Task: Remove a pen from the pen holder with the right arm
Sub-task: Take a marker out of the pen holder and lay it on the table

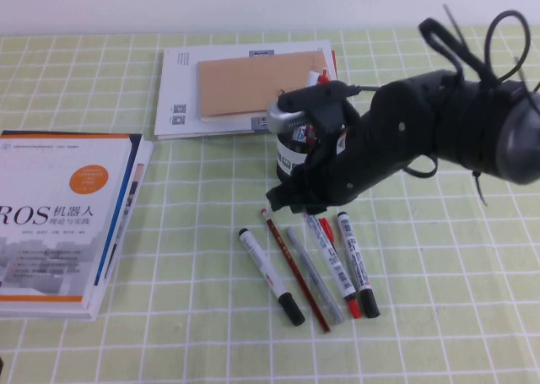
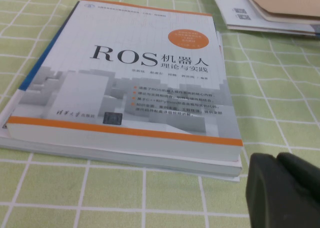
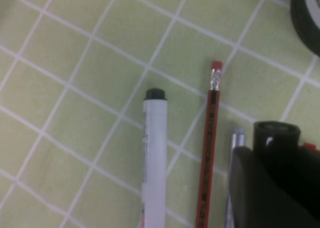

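- Right gripper (image 1: 294, 200) sits low over the table, just in front of the holder (image 1: 288, 158) and above the far ends of a row of pens. Whether it is wide, narrow or gripping anything cannot be told.
- Right arm (image 1: 422, 122) comes in from the right edge, black and bulky with looped cables on top. It slopes down and to the robot's left across the holder.
- Left gripper (image 2: 280, 190) shows only in its own wrist view, as a dark shape low over the cloth near a corner of the ROS book (image 2: 150, 82). Its state cannot be told either.
- Five writing tools lie side by side on the green checked cloth (image 1: 439, 308), just in front of the holder.
- From the robot's left they are a white marker (image 1: 270, 276) with a black cap, a red pencil (image 1: 295, 270), a grey pen (image 1: 316, 276), a red marker (image 1: 332, 257) and a black marker (image 1: 359, 266).
- Pencil's eraser end points toward the holder and lies just beside the right gripper, which covers the far end of the red marker.
- Holder is a black cup with a white label, upright between the pens and a white book (image 1: 181, 89) at the back.
- Right arm hides the holder's mouth, so its contents cannot be seen.
- Brown notebook (image 1: 257, 82) lies flat on the white book.
- ROS book lies flat at the robot's left, well apart from the pens.
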Tool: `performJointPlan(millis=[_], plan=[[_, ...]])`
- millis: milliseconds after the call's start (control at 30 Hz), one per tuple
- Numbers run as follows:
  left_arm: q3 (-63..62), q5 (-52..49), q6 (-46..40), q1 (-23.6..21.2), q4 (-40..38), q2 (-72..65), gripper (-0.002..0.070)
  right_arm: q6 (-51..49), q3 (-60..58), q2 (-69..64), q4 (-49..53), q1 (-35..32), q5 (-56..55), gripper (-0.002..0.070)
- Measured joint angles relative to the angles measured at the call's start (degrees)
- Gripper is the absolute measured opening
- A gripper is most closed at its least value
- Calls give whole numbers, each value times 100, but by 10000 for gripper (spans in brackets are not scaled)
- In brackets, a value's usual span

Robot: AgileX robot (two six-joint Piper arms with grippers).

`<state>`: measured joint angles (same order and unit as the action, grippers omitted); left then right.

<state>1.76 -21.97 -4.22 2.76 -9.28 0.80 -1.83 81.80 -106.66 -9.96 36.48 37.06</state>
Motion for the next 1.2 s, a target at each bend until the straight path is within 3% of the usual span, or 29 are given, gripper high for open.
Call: performJointPlan(millis=[833, 900, 1067, 1200], plan=[[0, 0, 0, 0, 0, 0, -8, 0, -10, -898, -195, -120, -389, 107], [0, 0, 0, 0, 0, 0, -8, 0, -10, -898, -232, -120, -337, 146], [0, 0, 0, 0, 0, 0, -8, 0, -10, -898, -274, -120, -270, 319], [0, 0, 0, 0, 0, 0, -8, 0, -10, -781, -274, -120, -220, 344]])
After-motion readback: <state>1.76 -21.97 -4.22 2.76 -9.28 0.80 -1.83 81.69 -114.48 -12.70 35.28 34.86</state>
